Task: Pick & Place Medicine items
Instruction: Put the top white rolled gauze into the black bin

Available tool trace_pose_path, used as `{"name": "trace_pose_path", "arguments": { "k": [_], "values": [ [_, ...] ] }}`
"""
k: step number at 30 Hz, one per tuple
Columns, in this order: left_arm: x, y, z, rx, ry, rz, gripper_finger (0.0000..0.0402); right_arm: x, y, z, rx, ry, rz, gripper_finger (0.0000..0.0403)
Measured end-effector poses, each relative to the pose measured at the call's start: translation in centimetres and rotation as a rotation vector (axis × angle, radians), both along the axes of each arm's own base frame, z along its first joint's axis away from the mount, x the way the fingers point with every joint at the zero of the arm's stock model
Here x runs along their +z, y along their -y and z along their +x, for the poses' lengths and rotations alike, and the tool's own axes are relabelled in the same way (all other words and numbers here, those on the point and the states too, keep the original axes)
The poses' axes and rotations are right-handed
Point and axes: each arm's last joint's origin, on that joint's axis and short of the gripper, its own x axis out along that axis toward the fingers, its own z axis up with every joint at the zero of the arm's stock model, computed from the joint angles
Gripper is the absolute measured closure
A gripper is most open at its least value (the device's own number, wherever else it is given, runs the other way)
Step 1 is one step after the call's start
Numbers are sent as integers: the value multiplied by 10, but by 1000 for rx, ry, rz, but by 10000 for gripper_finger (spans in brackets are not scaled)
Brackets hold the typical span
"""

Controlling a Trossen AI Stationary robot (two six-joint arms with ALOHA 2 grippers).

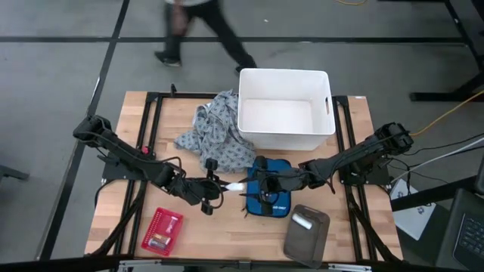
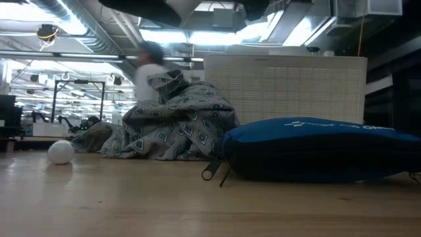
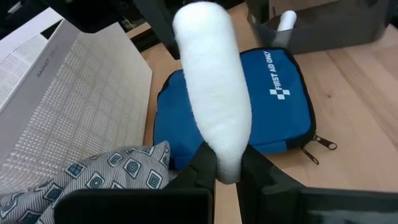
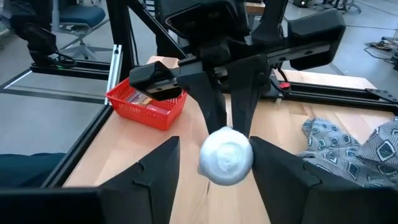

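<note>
High view: left gripper (image 1: 224, 186) clamping white roll (image 1: 234, 185).

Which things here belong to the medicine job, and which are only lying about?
Job: white roll in left gripper; right gripper, open around its end; blue first-aid pouch; red basket; grey tray.
Lying about: patterned cloth; white bin; white ball.

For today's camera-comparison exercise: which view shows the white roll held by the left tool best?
The left wrist view: the white roll fills the frame, pinched at its base by the left tool above the blue first aid pouch. The right wrist view shows only its round end. The high view shows a small sliver. The low view misses it.
</note>
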Motion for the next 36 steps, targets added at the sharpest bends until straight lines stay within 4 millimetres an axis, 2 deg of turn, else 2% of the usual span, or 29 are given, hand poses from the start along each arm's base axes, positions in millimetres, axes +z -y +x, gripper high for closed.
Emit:
{"name": "trace_pose_path", "arguments": {
  "k": [5, 16, 22, 25, 31, 36],
  "values": [
    [0, 0, 0, 0, 0, 0, 384, 0, 0, 0, -1, -2, 0, 241],
    [1, 1, 1, -17, 12, -7, 383, -1, 0, 0, 0, -10, 0, 350],
    [1, 2, -1, 20, 19, 21, 348, -2, 0, -1, -3, -26, -8, 350],
    [5, 7, -10, 43, 29, 48, 313, -6, 2, -2, -50, -56, -35, 345],
    [23, 17, -43, 145, 104, 83, 244, -14, 12, -2, -173, -122, -56, 351],
    [32, 21, -68, 190, 145, 54, 214, -17, 15, -3, -161, -172, -18, 352]
  ]
}}
